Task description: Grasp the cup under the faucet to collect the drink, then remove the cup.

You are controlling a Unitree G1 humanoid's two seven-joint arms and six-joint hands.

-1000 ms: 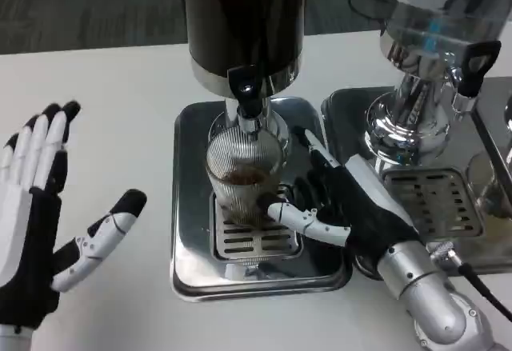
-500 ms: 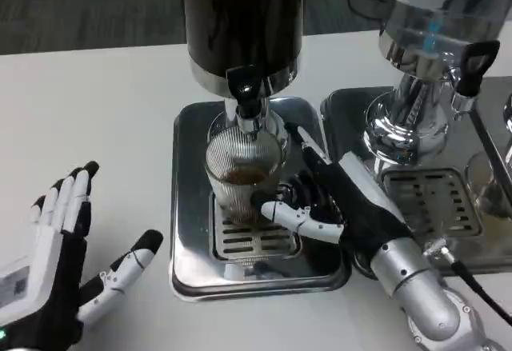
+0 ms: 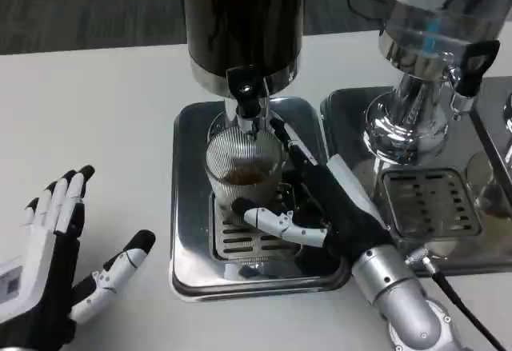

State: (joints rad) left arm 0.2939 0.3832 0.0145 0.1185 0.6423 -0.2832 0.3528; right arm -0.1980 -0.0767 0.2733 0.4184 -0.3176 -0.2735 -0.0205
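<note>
Table [image 3: 104,87], white and wide, carries two drink dispensers. Dark dispenser [image 3: 242,23] stands at the centre on a steel drip tray [image 3: 188,207], and its black faucet [image 3: 246,87] hangs directly over the cup. Second dispenser [image 3: 428,63], shiny and silver, stands to the right on its own tray [image 3: 432,199]. Right hand [image 3: 308,207] is open around the cup from the right side, thumb across the front of it near the bottom, but it is not gripping it yet. Left hand [image 3: 52,275] rests over the table at the lower left, fingers spread and holding nothing. Ribbed glass cup [image 3: 242,177] stands on the tray grate, with some brown drink inside.
</note>
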